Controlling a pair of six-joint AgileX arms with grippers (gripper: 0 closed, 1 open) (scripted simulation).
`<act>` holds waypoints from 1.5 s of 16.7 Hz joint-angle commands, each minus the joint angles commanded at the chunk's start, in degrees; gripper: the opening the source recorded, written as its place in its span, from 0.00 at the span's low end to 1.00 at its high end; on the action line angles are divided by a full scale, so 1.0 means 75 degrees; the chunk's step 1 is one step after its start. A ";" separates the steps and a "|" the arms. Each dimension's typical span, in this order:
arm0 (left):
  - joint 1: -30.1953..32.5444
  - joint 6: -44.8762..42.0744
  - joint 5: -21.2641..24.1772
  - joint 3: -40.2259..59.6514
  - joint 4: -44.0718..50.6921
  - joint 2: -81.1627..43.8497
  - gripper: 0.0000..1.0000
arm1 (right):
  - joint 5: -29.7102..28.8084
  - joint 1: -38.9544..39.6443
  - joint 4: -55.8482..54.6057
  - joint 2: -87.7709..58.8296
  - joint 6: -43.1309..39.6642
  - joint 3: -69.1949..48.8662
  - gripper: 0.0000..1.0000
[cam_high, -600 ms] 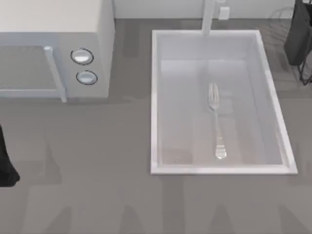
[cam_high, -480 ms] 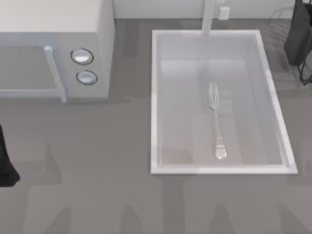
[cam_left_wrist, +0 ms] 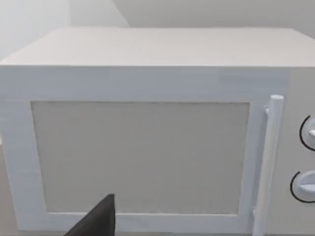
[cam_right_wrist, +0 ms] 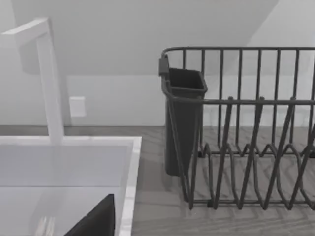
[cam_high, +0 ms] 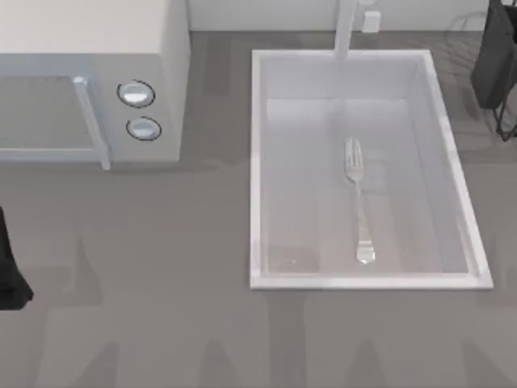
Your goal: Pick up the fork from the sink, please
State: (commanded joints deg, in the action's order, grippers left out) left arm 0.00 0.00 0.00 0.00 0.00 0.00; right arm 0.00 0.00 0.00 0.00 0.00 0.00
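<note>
The silver fork [cam_high: 358,198] lies flat on the floor of the sink [cam_high: 255,162], right of the basin's middle. Its tines point toward the faucet post [cam_high: 346,28] and its rounded handle end rests near the front rim. No gripper touches it. My left arm [cam_high: 10,267] is a dark shape at the table's left edge, far from the sink. A dark part of my left gripper [cam_left_wrist: 96,220] faces the microwave door. A dark part of my right gripper [cam_right_wrist: 98,219] hangs clear of the sink, well in front of the faucet post [cam_right_wrist: 49,83].
A boxy white microwave [cam_high: 89,81] with two round knobs [cam_high: 136,94] stands at the back left. A dark wire dish rack [cam_right_wrist: 246,147] with a cutlery cup [cam_right_wrist: 182,118] stands right of the sink. Bare grey counter lies in front of the sink.
</note>
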 joint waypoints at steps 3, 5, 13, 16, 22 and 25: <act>0.0000 0.0000 0.0000 0.0000 0.0000 0.0000 1.00 | 0.0000 0.0000 0.0000 0.0000 0.0000 0.0000 1.00; 0.0000 0.0000 0.0000 0.0000 0.0000 0.0000 1.00 | 0.0000 0.0000 0.0000 0.0000 0.0000 0.0000 1.00; 0.0000 0.0000 0.0000 0.0000 0.0000 0.0000 1.00 | 0.0000 0.0000 0.0000 0.0000 0.0000 0.0000 1.00; 0.0000 0.0000 0.0000 0.0000 0.0000 0.0000 1.00 | -0.0003 0.0025 0.0114 -0.0214 0.0022 -0.0214 1.00; 0.0000 0.0000 0.0000 0.0000 0.0000 0.0000 1.00 | -0.0033 0.0312 0.1386 -0.2580 0.0280 -0.2566 1.00; 0.0000 0.0000 0.0000 0.0000 0.0000 0.0000 1.00 | -0.0052 0.0555 0.2444 -0.4525 0.0511 -0.4471 1.00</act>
State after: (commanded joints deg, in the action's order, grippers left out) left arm 0.00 0.00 0.00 0.00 0.00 0.00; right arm -0.39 4.16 18.33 -33.93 3.83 -33.53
